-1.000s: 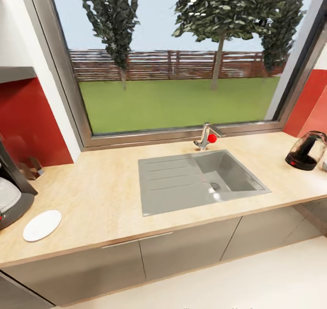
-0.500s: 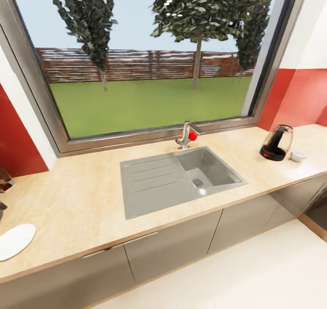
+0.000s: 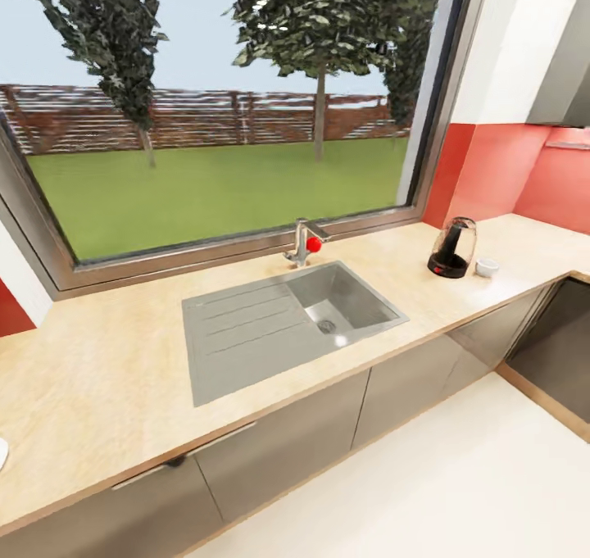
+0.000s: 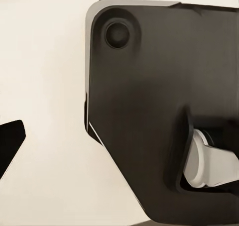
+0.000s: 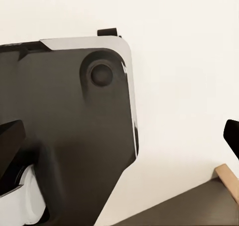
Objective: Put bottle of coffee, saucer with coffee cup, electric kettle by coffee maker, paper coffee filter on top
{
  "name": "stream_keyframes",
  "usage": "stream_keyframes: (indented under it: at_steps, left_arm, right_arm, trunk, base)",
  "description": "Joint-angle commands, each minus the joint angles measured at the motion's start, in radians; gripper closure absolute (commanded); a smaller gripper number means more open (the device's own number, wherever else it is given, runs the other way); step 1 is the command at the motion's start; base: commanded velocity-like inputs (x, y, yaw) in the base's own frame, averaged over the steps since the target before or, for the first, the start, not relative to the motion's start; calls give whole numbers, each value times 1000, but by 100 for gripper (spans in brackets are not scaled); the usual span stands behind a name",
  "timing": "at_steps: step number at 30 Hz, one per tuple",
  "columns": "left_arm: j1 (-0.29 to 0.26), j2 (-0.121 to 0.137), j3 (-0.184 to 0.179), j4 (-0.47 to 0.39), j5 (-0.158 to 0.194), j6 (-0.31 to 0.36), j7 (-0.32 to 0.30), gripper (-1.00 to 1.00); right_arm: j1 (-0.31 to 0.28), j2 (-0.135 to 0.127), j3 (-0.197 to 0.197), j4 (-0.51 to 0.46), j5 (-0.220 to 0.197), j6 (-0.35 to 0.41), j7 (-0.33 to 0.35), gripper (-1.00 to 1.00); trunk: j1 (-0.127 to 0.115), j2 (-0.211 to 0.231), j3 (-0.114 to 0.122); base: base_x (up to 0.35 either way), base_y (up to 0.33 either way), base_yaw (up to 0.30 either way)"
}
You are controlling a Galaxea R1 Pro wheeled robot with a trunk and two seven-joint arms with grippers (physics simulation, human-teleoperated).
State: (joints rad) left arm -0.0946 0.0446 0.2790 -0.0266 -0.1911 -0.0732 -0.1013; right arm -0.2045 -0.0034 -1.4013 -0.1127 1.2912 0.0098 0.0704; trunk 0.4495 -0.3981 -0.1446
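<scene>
A big window [image 3: 213, 124] is filling the back wall, showing grass, a wooden fence and three trees outside, with red backsplash [image 3: 500, 173] running along the wall at the right. Below it a long pale wood countertop [image 3: 106, 369] is stretching across the head view and turning a corner at the far right, with grey cabinet fronts [image 3: 279, 451] underneath and a pale floor [image 3: 459, 476] in front. A grey sink [image 3: 287, 324] with a ribbed draining board is sitting in the counter's middle, and a chrome faucet [image 3: 301, 242] with a red knob is standing just behind the basin. Over at the right end, the electric kettle [image 3: 452, 247] is standing upright on the counter near the red wall, and a small white coffee cup [image 3: 487, 268] is sitting just beside it, on its right. At the counter's far left edge a sliver of white, the saucer [image 3: 2, 453], is peeking in. In both wrist views a dark robot housing [image 4: 164, 111] is looming over pale floor; dark finger tips are showing at the edges, but I cannot tell whether either gripper is parted or closed
</scene>
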Motion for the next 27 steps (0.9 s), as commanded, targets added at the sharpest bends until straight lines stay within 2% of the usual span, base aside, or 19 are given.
stream_keyframes:
  at_steps: [1,24,27]
  left_arm:
    - [-1,-1,10,1,-9,-3,-3,-100]
    - [-1,-7,8,1,-16,-4,-7,-100]
    - [-1,-8,6,5,-18,-3,-5,-100]
  right_arm:
    - [-1,0,-8,-2,8,1,6,-100]
    - [-1,-3,-8,-4,8,2,6,-100]
    - [-1,-9,-8,-4,8,3,5,-100]
  trunk:
    - [1,-2,-1]
    - [1,-2,13]
    - [1,-2,15]
  base:
    - [0,0,-265]
    - [0,0,-265]
    - [0,0,-265]
